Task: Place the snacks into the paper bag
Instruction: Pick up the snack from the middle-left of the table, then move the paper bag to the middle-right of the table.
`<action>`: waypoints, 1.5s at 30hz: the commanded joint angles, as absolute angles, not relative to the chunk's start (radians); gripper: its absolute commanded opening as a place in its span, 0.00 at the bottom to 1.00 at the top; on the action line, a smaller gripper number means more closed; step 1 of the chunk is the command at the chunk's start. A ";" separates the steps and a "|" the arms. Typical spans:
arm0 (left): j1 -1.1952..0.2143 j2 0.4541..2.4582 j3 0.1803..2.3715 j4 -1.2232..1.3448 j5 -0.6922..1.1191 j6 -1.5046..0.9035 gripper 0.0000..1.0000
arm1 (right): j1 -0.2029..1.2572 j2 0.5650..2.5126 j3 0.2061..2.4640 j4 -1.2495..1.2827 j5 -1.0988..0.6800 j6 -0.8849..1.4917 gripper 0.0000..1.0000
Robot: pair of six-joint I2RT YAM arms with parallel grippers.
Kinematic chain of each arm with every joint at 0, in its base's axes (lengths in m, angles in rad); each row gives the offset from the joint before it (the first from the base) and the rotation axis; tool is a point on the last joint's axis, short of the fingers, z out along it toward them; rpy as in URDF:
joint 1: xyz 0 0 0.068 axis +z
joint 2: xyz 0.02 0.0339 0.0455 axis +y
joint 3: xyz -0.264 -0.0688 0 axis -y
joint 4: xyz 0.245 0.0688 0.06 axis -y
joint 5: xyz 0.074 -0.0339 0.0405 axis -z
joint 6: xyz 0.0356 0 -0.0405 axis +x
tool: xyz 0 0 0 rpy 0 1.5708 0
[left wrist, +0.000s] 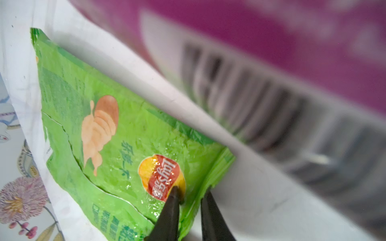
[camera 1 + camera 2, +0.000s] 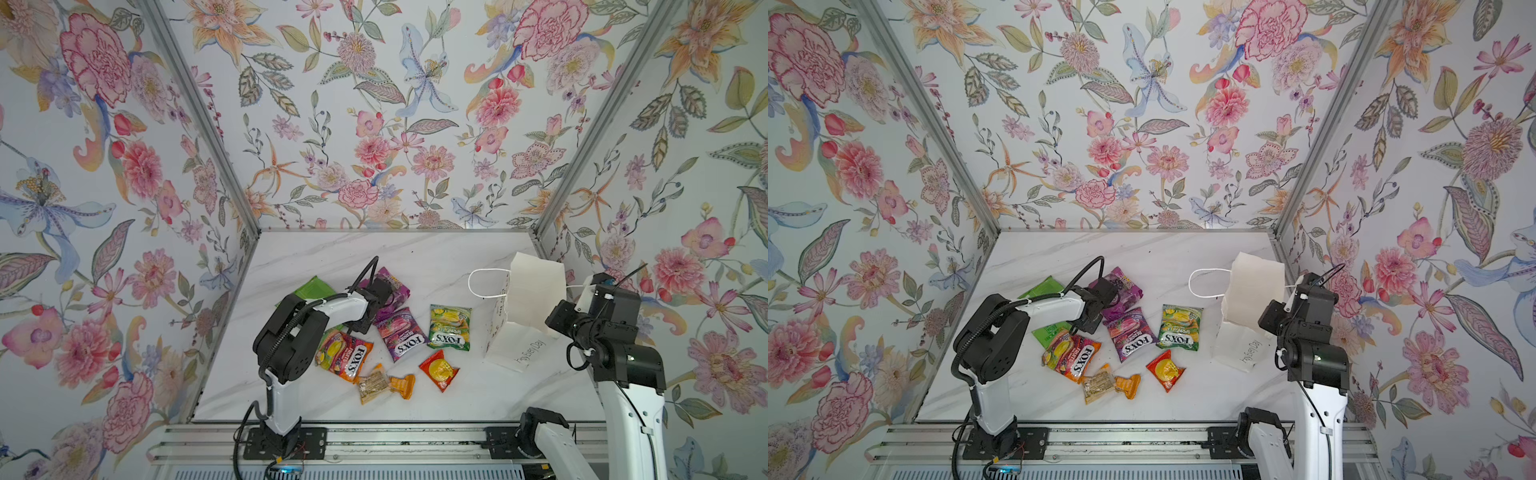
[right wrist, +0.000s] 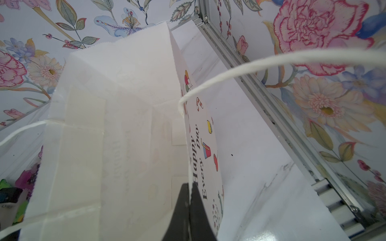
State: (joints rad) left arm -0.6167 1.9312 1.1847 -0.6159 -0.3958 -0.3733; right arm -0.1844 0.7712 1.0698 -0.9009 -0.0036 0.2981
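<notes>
In the left wrist view my left gripper point(image 1: 191, 200) is closing on the edge seam of the green chips bag point(image 1: 117, 133), which lies on the table beside the purple grape pack point(image 1: 271, 41). The other snacks lie mid-table: purple FOX'S bag point(image 2: 401, 332), green FOX'S bag point(image 2: 450, 326), orange FOX'S bag point(image 2: 347, 353), red-orange sachet point(image 2: 438, 370) and orange-wrapped bars point(image 2: 376, 382). The white paper bag point(image 2: 523, 307) stands at the right with its mouth open. My right gripper point(image 3: 191, 194) is shut on its rim, beside the "Happy Every Day" lettering.
The white marble table point(image 2: 415, 257) is boxed in by floral walls with aluminium posts point(image 2: 582, 145). A metal rail point(image 2: 395, 440) with both arm bases runs along the front edge. The bag's cord handle point(image 3: 250, 66) loops close past my right wrist.
</notes>
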 commanded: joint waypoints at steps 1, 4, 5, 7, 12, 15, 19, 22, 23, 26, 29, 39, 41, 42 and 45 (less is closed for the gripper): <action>-0.588 2.012 1.114 -0.557 -0.238 -0.408 0.13 | -0.175 0.761 1.065 -0.891 -0.024 0.287 0.00; -0.565 1.978 1.107 -0.533 -0.239 -0.429 0.04 | -0.173 0.760 1.065 -0.888 -0.030 0.288 0.00; -0.560 1.963 1.105 -0.523 -0.243 -0.434 0.02 | -0.174 0.761 1.065 -0.886 -0.032 0.288 0.00; -0.555 1.927 1.103 -0.513 -0.249 -0.447 0.00 | -0.173 0.764 1.063 -0.884 -0.040 0.288 0.00; -0.554 1.798 1.090 -0.471 -0.254 -0.463 0.00 | -0.172 0.773 1.067 -0.880 -0.057 0.288 0.00; -0.554 1.705 1.081 -0.451 -0.263 -0.472 0.00 | -0.170 0.780 1.072 -0.876 -0.077 0.290 0.00; -0.554 1.574 1.075 -0.426 -0.270 -0.485 0.00 | -0.167 0.787 1.069 -0.861 -0.100 0.296 0.00; -0.555 1.466 1.083 -0.404 -0.238 -0.492 0.00 | -0.162 0.795 1.075 -0.854 -0.109 0.299 0.00; -0.555 1.437 1.088 -0.394 -0.216 -0.495 0.00 | -0.159 0.800 1.078 -0.851 -0.112 0.300 0.00; -0.556 1.370 1.110 -0.362 -0.157 -0.511 0.00 | -0.147 0.813 1.087 -0.844 -0.126 0.299 0.00; -0.556 1.322 1.136 -0.330 -0.105 -0.530 0.00 | -0.126 0.829 1.101 -0.844 -0.120 0.294 0.00; -0.577 1.292 1.316 -0.324 -0.008 -0.577 0.00 | -0.053 0.889 1.157 -0.827 -0.090 0.297 0.00; -0.589 1.290 1.362 -0.315 0.002 -0.586 0.00 | -0.040 0.903 1.168 -0.817 -0.077 0.301 0.00; -0.592 1.294 1.385 -0.313 0.009 -0.595 0.00 | -0.036 0.909 1.172 -0.815 -0.073 0.305 0.00; -0.597 1.315 1.471 -0.315 0.041 -0.628 0.00 | -0.027 0.932 1.186 -0.791 -0.071 0.316 0.00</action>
State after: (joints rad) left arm -0.5861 1.3209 1.3857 -0.3500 -0.0055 -0.5877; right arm -0.0360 0.9184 1.1538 -0.8322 -0.0902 0.3019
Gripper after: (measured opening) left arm 0.042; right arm 0.047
